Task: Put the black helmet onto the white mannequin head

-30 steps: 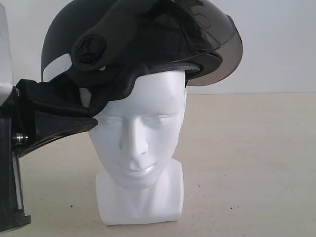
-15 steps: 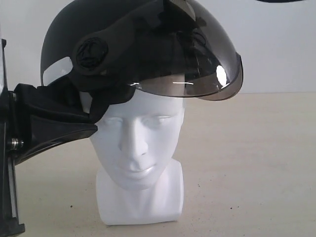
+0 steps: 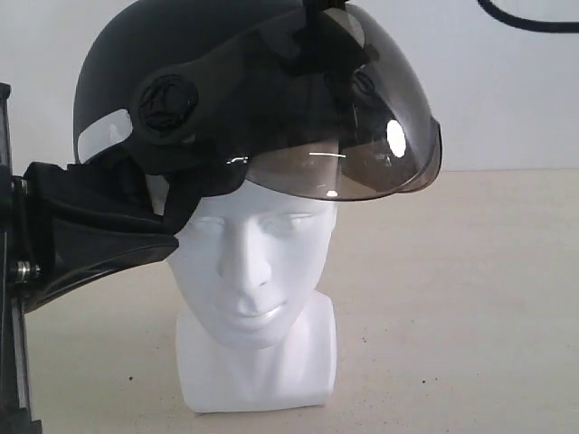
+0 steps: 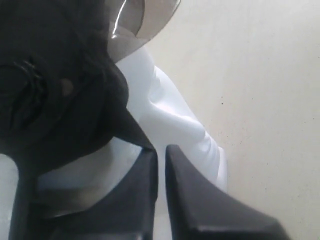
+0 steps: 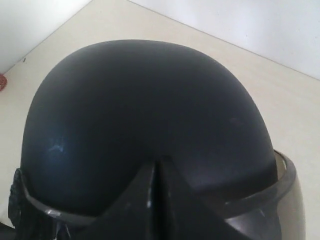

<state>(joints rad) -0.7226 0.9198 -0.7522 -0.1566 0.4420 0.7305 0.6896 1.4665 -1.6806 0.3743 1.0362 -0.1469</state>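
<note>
In the exterior view, one black helmet (image 3: 118,81) sits on top of one white mannequin head (image 3: 258,271). The helmet's shell is matte, with a round side pivot (image 3: 165,98) and a smoky bubble visor (image 3: 362,154) that hangs over the forehead. The face below the visor is bare. The head is glossy, has closed eyes and stands on a block base on the pale table (image 3: 470,298). The left gripper (image 3: 167,233) comes in level with the temple, its tip touching the dark padding under the helmet's rim. The right gripper (image 3: 312,23) shows only as a dark shape above the helmet's front, cut off by the frame. A black cable (image 3: 525,20) loops behind it.

In the left wrist view, the left gripper (image 4: 161,155) has its two fingers drawn together, with only a thin slit between them. The helmet's black padding (image 4: 60,100) lies just ahead of the fingers and comes to a point at one fingertip (image 4: 150,152). Whether any fabric is caught there cannot be told. Beyond the tips is the white face, and farther off an edge of the visor (image 4: 145,20).

In the right wrist view, the helmet's dome (image 5: 145,100) fills the frame right in front of the right gripper (image 5: 157,167). That gripper's fingers are pressed together, their tips lying against the shell where the visor's top band (image 5: 280,170) crosses it. Whether they nip that band cannot be told.

Altogether there are one helmet, one head and two grippers.
</note>
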